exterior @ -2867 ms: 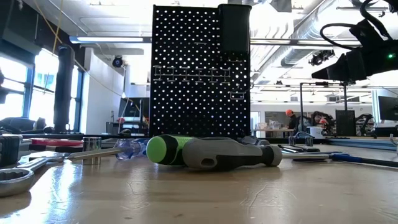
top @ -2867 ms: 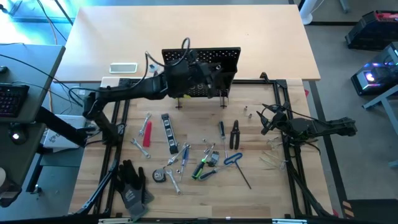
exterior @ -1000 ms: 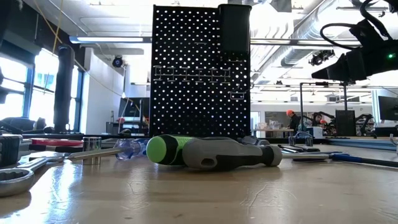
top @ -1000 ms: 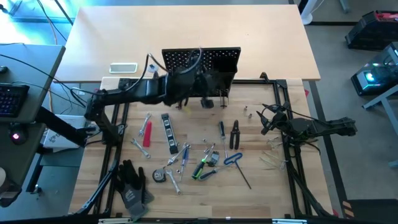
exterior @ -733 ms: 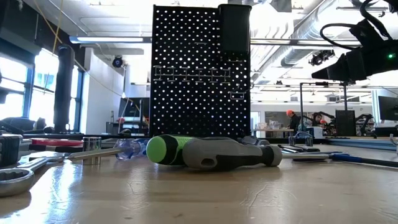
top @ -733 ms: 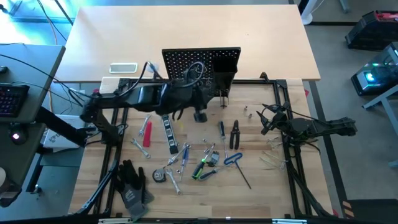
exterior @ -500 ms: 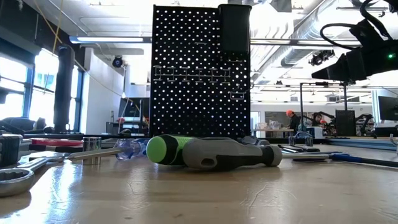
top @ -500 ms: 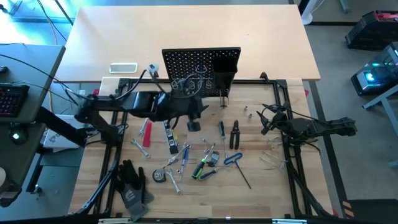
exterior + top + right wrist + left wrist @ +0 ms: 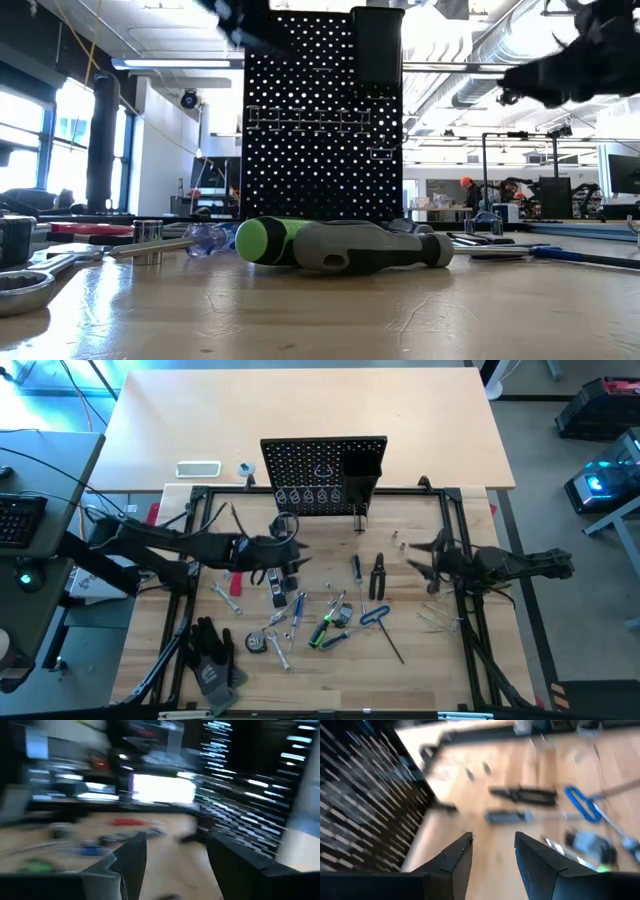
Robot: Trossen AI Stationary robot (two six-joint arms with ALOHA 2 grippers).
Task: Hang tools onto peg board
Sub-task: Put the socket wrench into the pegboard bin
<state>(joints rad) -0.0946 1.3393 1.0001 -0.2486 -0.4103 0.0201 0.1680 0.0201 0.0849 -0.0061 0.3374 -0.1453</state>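
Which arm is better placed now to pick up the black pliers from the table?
Probably the right. The right gripper is open, empty, and close beside the black pliers. The left gripper, also empty, is farther away, above the tools near the table's middle.

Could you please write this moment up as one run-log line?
left claw: open, empty, over tools | right claw: open, empty, right of pliers | peg board: rings empty | tools: on table

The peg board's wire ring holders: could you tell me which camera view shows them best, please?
The high view shows the wire ring holders most clearly, as a row along the peg board front. The low view shows them only faintly against the backlit panel. Both wrist views show just blurred perforated panel, no rings.
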